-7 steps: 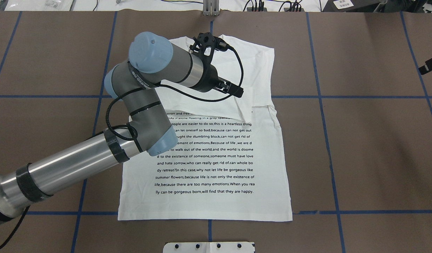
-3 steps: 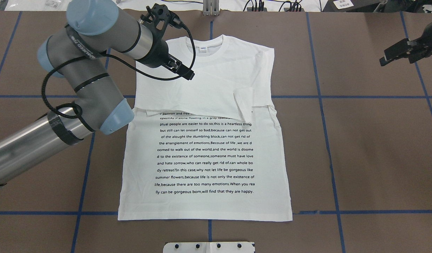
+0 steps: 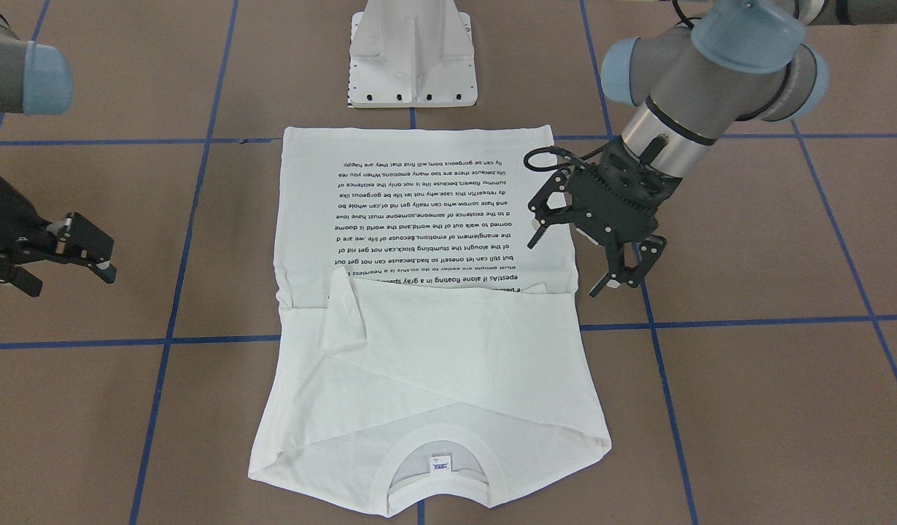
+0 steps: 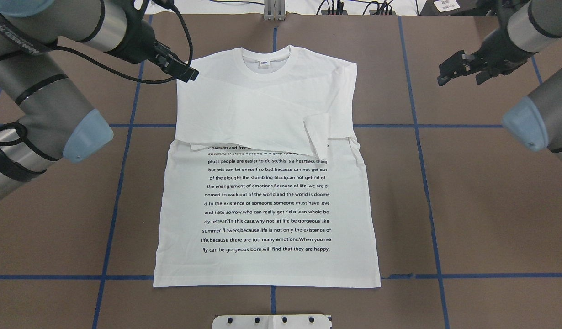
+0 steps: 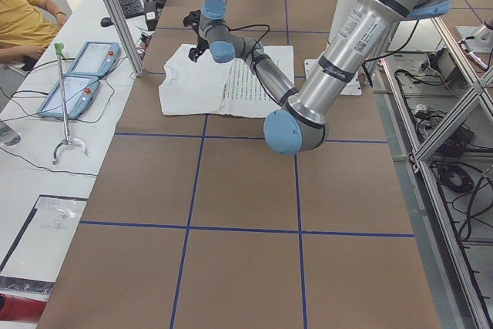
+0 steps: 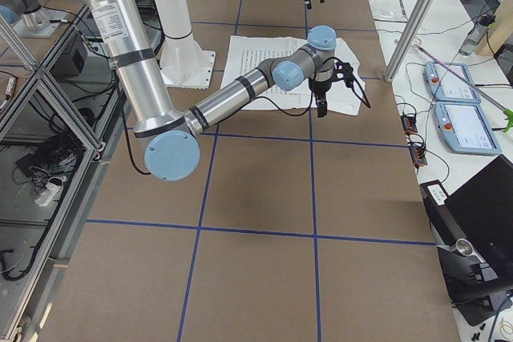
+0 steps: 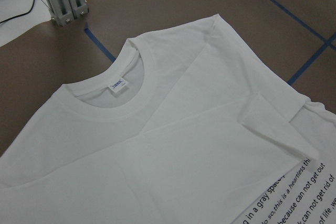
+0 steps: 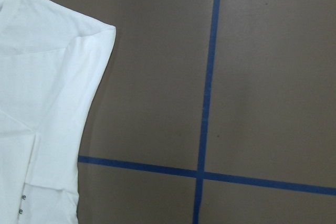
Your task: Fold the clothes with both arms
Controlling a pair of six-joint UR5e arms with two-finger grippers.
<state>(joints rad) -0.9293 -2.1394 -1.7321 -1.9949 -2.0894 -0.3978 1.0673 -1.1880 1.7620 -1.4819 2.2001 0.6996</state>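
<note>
— brown desk (image 4: 491, 205), squared off with blue tape lines (image 4: 418, 125). what's lying on it?
— one white long-sleeved fabric t-shirt (image 4: 267, 205) with rows of small black text, flat, printed side up. both sleeves are folded in across the chest and cover the top lines of print.
— which end is nearer the pincers?
— the ribbed neck, with its small white neck label (image 7: 116, 85). the hem is the end farther from them, and a white pedestal base (image 3: 413, 55) sits just past it.
— and the left pincer?
— the black two-finger left pincer (image 3: 564, 267) hangs raised off the cloth, by the shirt's side edge near the shoulder. the shirt spreads below it and away toward the other pincer. its jaws are spread wide and grip nothing.
— the right one?
— the black two-finger right pincer (image 4: 459, 78) is over bare desk, well apart from the shirt, which lies off to its side past a blue line. it is parted too, and empty.
— the arms?
— a grey tubular left arm (image 4: 48, 100) and a matching right arm (image 4: 555, 98), both with light-blue joint caps, come in from opposite sides.
</note>
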